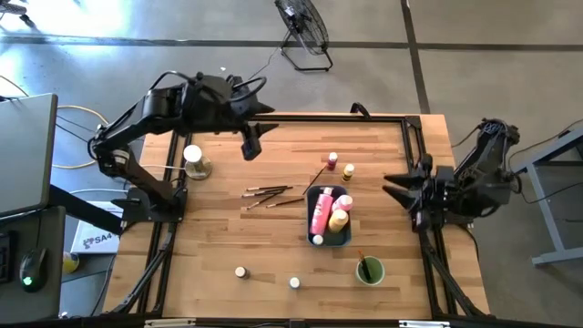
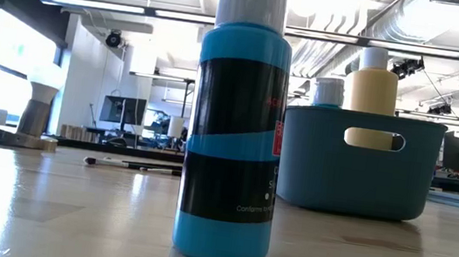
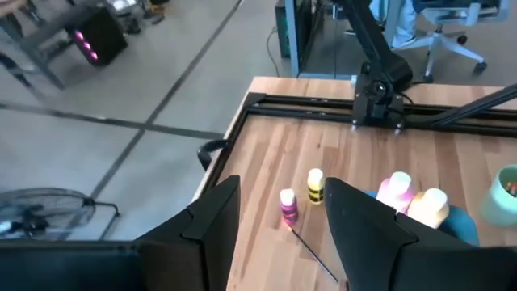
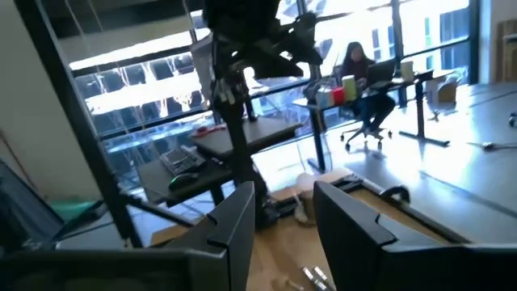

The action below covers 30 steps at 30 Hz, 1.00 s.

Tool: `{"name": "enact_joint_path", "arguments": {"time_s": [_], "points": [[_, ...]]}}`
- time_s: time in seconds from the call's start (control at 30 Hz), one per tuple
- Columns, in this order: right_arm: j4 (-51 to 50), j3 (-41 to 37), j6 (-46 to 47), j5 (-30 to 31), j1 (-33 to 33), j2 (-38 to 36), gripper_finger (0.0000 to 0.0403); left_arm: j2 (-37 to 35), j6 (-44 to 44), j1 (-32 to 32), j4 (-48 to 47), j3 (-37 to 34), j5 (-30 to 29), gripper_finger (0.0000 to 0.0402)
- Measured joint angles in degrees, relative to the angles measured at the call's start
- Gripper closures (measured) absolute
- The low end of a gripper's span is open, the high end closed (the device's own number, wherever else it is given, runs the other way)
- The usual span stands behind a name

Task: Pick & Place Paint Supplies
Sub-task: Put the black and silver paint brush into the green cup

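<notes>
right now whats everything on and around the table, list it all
tray: 1, blue-grey, right of centre, holding bottles
squeeze bottles: several in the tray, pink and yellow
small bottles: 2, pink and yellow, beyond the tray
paintbrushes: several, brown-handled, lying mid-table
tiny jars: 2, pale caps, near edge
cup: 1, green, near right
fan: 1, black, on the floor
person: 1, seated at a far desk
left gripper: open, above the table's far left
right gripper: open, at the right edge
</notes>
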Motion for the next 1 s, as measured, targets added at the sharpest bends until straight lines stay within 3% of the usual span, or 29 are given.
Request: {"name": "enact_joint_path", "arguments": {"time_s": [0.13,0.3,0.43,0.63,0.73,1.0], "points": [[0.6,0.0,-2.1,-5.3,-4.7,-1.2,0.0282,-0.4,0.4,-1.6,-0.4,0.0,-3.0,0.0224],[0.6,0.0,-2.2,-13.6,-11.5,-2.4,0.0282,-0.5,0.5,-3.3,1.7,-2.3,-2.1,0.0224],[0.5,0.0,-2.3,-19.5,-16.6,-2.4,0.0282,-1.7,1.1,-6.0,11.4,-11.8,-1.5,0.0224],[0.3,0.0,-2.0,-27.2,-21.2,-2.4,0.0282,-4.6,1.0,-10.3,36.7,-31.2,-1.6,0.0224],[-0.3,0.0,0.0,-30.2,-22.5,-2.5,0.0282,-7.0,-1.3,-11.7,42.9,-38.3,-3.8,0.0224],[-5.0,0.0,4.2,-37.5,-28.8,-2.2,0.0282,-14.6,-9.0,-14.6,44.5,-46.7,-7.7,0.0224]]}}
